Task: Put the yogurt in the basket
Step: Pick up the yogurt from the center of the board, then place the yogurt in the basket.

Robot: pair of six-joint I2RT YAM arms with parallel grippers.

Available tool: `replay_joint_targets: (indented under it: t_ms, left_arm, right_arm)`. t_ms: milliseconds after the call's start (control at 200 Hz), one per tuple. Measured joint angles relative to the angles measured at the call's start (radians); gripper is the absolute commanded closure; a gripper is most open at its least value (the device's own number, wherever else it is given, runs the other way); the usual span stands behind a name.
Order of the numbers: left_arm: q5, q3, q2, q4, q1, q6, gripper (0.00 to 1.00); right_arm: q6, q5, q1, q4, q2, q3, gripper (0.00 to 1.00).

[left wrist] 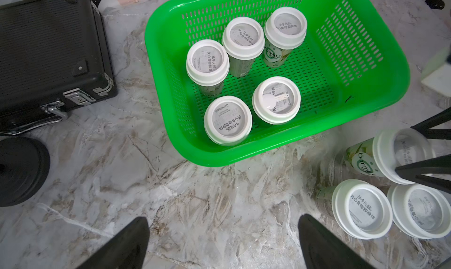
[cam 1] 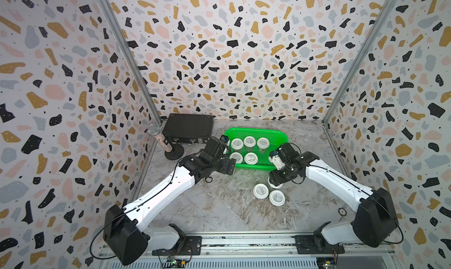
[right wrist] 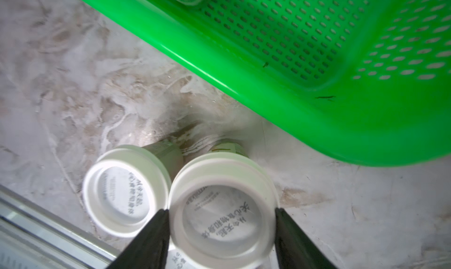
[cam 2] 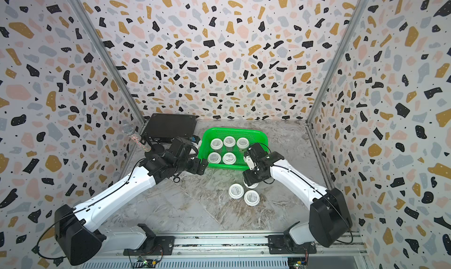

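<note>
Five cups (cam 1: 249,141) stand in the basket (cam 1: 253,131); three other cups (cam 1: 260,191) sit just before it. The right gripper (right wrist: 222,210) straddles one, perhaps not yet clamped; the left gripper (left wrist: 223,221) hangs open, empty.

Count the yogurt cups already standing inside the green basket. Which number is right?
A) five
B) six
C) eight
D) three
A: five yogurt cups stand inside the basket, three in the far row and two nearer the robot, while three others are on the table outside it.
</note>
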Motion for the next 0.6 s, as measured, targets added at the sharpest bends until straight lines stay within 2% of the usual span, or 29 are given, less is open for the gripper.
replay_joint_targets:
  t_ms: [250,466,601]
  left_arm:
    - [0.000,0.000,0.000,0.000,0.000,0.003,0.02]
    - [0.000,0.000,0.000,0.000,0.000,0.003,0.02]
    - [0.000,0.000,0.000,0.000,0.001,0.003,0.02]
  right_arm:
    - [-0.012,-0.110,-0.025,-0.002,-0.072,0.107,0.33]
    - [-0.021,-0.247,-0.129,-0.003,-0.072,0.217,0.32]
    - [-0.026,-0.290,-0.190,-0.004,-0.065,0.292,0.31]
